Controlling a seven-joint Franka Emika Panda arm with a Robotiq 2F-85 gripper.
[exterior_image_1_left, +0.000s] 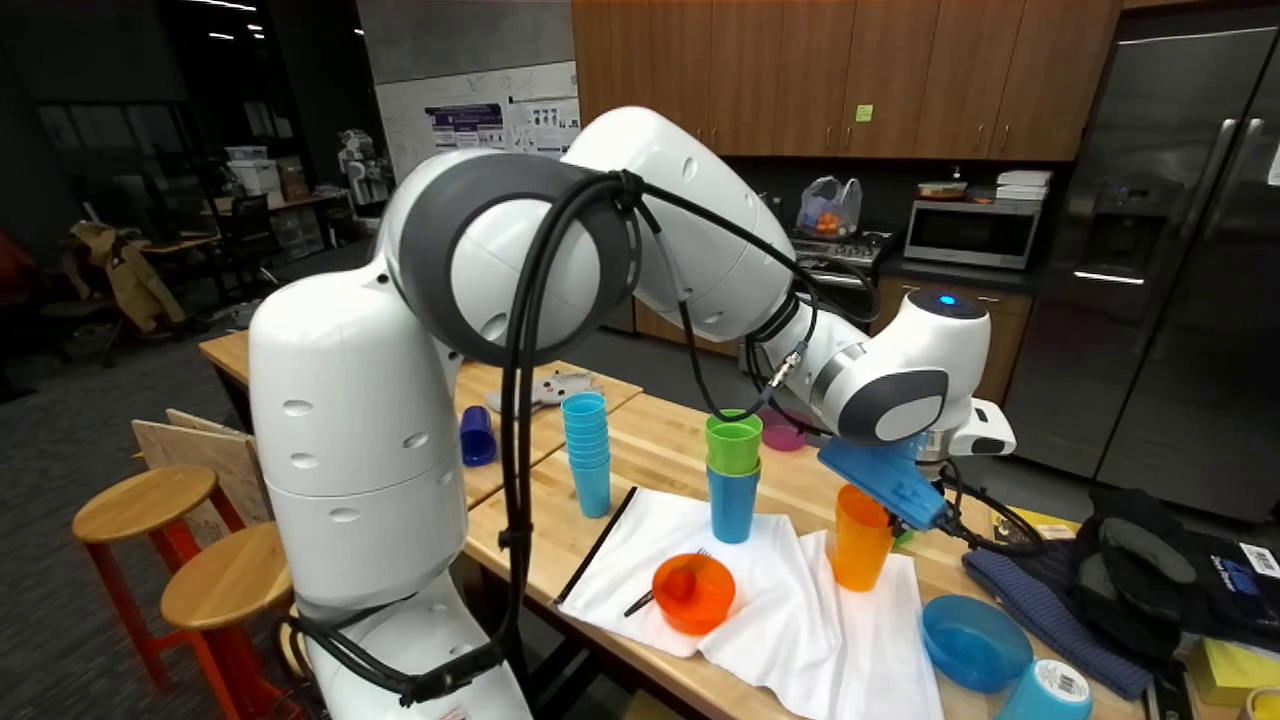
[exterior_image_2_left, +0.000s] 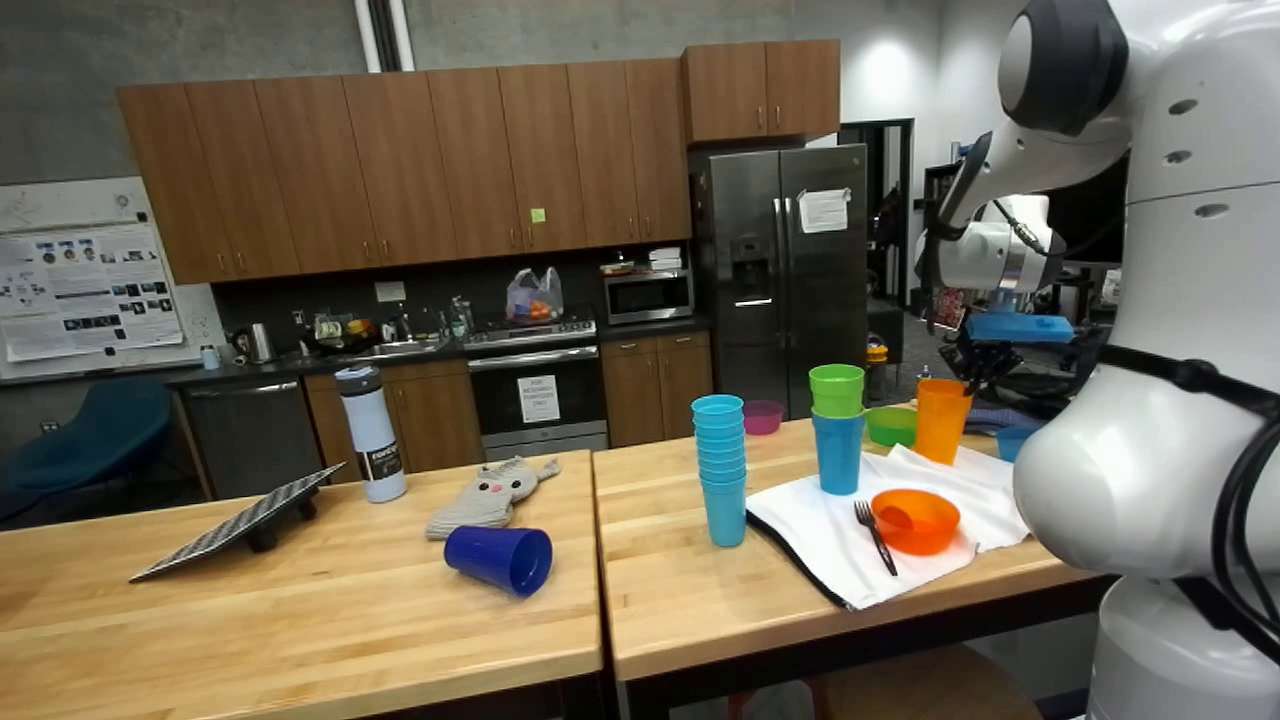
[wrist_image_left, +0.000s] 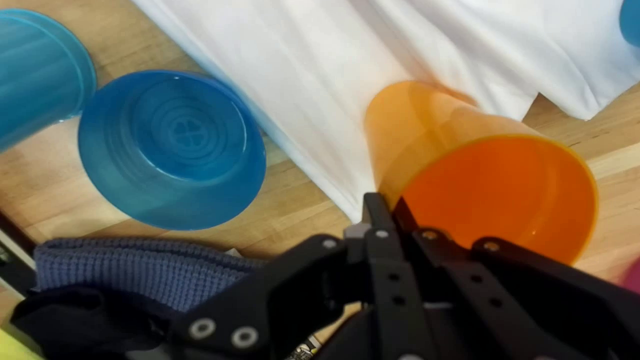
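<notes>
Apparently I'm grasping: my gripper (wrist_image_left: 389, 202), closed tight, pinches the orange cup (wrist_image_left: 480, 172) by its rim, right of the wrist frame's centre; next likely calls for a level lift.

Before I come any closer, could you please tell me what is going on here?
The robot's gripper is shut on the rim of the orange cup, one jaw inside and one outside. The cup's base appears to rest on the white cloth. Nearby on the wooden table sits a blue bowl; an orange bowl and a fork are on white cloth too.
</notes>
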